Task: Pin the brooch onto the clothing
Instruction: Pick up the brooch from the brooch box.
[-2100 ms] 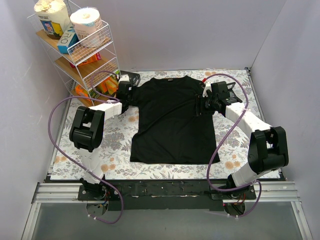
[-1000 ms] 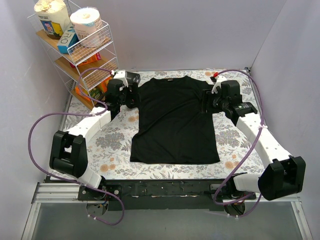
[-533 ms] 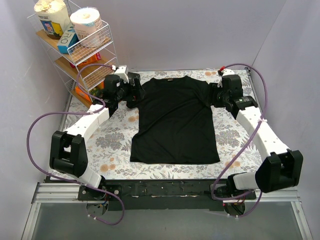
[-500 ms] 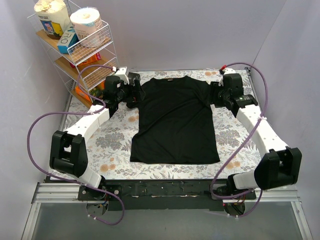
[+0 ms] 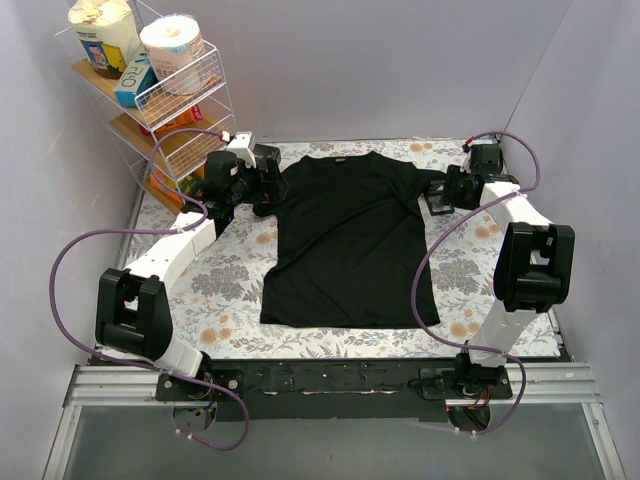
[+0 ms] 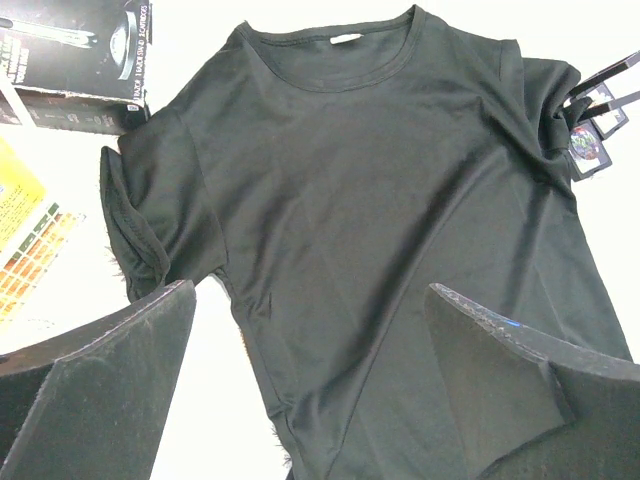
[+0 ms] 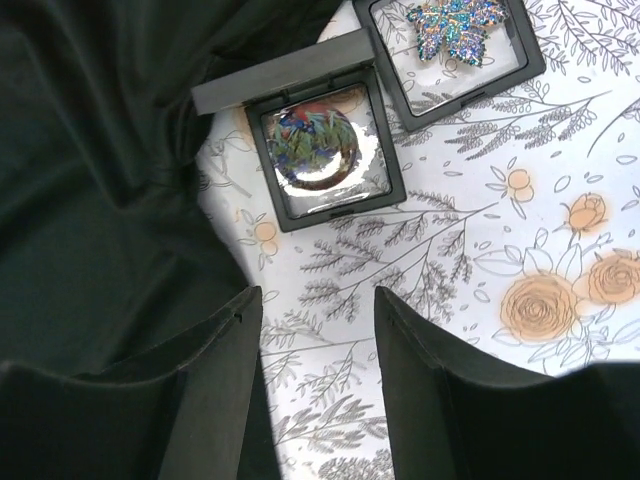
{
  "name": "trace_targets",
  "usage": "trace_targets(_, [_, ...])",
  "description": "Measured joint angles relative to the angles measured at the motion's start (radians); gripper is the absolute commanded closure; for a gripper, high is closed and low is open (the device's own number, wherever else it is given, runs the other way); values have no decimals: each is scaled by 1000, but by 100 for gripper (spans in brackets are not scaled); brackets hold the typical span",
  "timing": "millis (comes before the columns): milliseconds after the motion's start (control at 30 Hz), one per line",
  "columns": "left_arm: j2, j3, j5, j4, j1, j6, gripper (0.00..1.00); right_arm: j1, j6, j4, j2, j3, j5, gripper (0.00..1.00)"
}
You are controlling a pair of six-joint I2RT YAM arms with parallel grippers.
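Note:
The clothing, a black T-shirt (image 5: 345,240), lies flat on the floral cloth. It also fills the left wrist view (image 6: 380,180) and the left side of the right wrist view (image 7: 90,150). A round brooch (image 7: 318,148) with a silvery rim and a mottled face sits in a black frame box (image 7: 285,215) just off the shirt's right sleeve, and shows small at the edge of the left wrist view (image 6: 585,143). My right gripper (image 7: 315,300) (image 5: 440,192) hovers open over the cloth just short of that box, holding nothing. Over the left sleeve, my left gripper (image 6: 310,290) (image 5: 270,185) is wide open and holds nothing.
A second black frame box (image 7: 440,110) holds a glittery leaf-shaped ornament (image 7: 455,22). A wire shelf rack (image 5: 150,90) with rolls and packets stands at the back left, and a black carton (image 6: 80,50) lies beside it. Walls close in on both sides.
My right arm has swung back and to the right, taking its gripper off the right sleeve to the boxes, jaws still part open. My left gripper has risen higher above the left sleeve.

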Motion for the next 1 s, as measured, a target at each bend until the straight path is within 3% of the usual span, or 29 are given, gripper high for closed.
trace_targets(467, [-1, 0, 16, -1, 0, 3, 2, -10, -81, 87, 214, 101, -72, 35])
trace_targets(1000, [-1, 0, 5, -3, 0, 21, 3, -10, -109, 167, 239, 104, -44, 37])
